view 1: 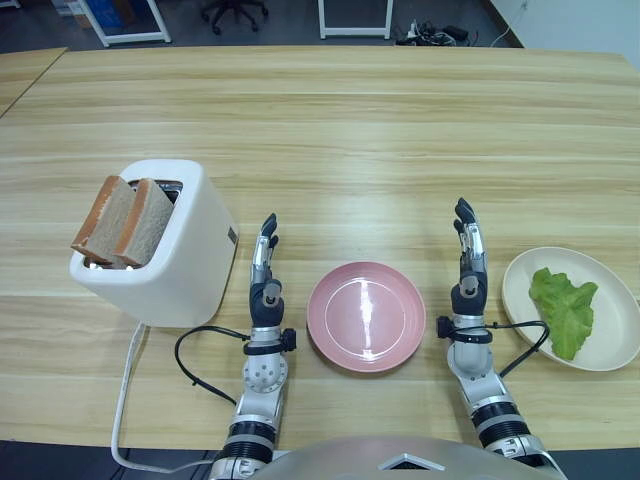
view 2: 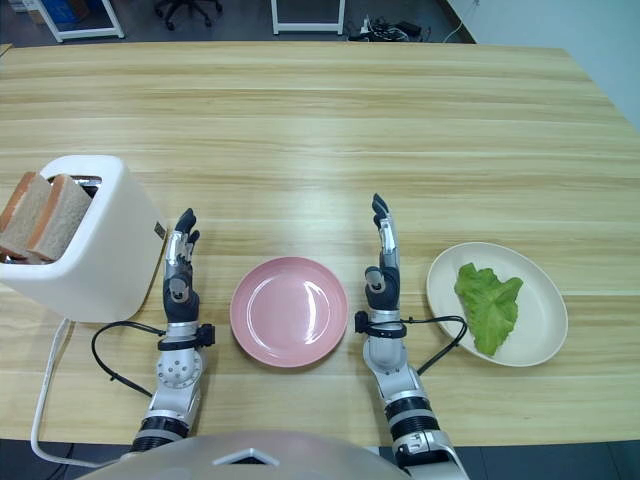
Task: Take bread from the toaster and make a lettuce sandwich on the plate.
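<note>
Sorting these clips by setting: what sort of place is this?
Likely a lab or office, not a kitchen: the toaster sits on a long wooden table, with an office chair and cables behind.

The table (view 1: 350, 130) is pale wood with long streaky grain in darker bands. Beside the left robot hand (view 1: 265, 275), on its outer side, stands a white toaster (view 1: 190, 250) with a white cord (view 1: 125, 390). Its bread (view 1: 125, 222) is tan-faced with brown crusts. Between that hand and the right robot hand (view 1: 468, 265) lies a glossy pink plate (view 1: 366, 316). Beyond the right one, a cream plate (view 1: 520, 285) carries green lettuce (view 1: 565, 308). Both hands are grey and black.
</note>
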Controlling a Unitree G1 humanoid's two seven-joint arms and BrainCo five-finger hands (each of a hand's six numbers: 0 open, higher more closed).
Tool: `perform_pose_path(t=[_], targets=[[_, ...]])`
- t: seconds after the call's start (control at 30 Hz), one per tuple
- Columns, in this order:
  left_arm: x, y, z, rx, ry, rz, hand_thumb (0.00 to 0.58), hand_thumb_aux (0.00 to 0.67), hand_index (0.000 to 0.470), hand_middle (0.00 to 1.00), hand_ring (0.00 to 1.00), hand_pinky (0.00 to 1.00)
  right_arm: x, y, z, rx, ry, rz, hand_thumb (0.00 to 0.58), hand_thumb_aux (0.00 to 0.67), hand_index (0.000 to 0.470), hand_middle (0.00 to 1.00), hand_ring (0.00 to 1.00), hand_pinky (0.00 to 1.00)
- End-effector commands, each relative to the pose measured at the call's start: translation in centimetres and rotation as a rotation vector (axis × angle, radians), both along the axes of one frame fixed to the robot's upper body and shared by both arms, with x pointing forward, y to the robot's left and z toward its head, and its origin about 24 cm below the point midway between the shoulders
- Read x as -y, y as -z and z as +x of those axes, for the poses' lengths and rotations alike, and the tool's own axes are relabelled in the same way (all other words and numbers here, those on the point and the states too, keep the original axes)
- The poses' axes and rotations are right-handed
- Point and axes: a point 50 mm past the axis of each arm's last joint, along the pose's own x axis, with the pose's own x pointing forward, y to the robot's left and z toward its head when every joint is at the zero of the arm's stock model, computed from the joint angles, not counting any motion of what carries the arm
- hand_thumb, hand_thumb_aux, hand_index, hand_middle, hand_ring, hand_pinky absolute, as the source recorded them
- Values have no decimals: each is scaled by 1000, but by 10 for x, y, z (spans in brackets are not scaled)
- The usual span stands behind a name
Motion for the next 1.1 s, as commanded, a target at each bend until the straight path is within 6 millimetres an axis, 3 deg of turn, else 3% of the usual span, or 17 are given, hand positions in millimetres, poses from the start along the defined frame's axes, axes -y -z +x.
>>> perform_pose_path(t=[0.03,0.07,0.53,0.6,0.67,0.93,1.1], targets=[[-1,7,-6,-58,12,-4,0,0,0,0,0,0,0,3,-3,-16,-23,-18,0,0,0,47,47,47],[-1,7,-6,-61,12,-10,0,0,0,0,0,0,-1,3,-4,-15,-28,-17,0,0,0,0,0,0],[-1,2,-9,-38,52,-11,0,0,0,0,0,0,-2,8,-11,-30,-30,-18,0,0,0,0,0,0],[-2,-6,-14,17,52,25,0,0,0,0,0,0,-5,8,-14,-13,-42,-33,0,0,0,0,0,0],[-9,-30,-25,152,25,152,0,0,0,0,0,0,-6,6,-15,3,-46,-44,0,0,0,0,0,0],[-88,-92,-54,287,-318,611,0,0,0,0,0,0,-8,0,-10,53,-55,-99,0,0,0,0,0,0],[-177,-123,-51,160,-755,969,0,0,0,0,0,0,-9,0,-9,60,-56,-123,0,0,0,0,0,0]])
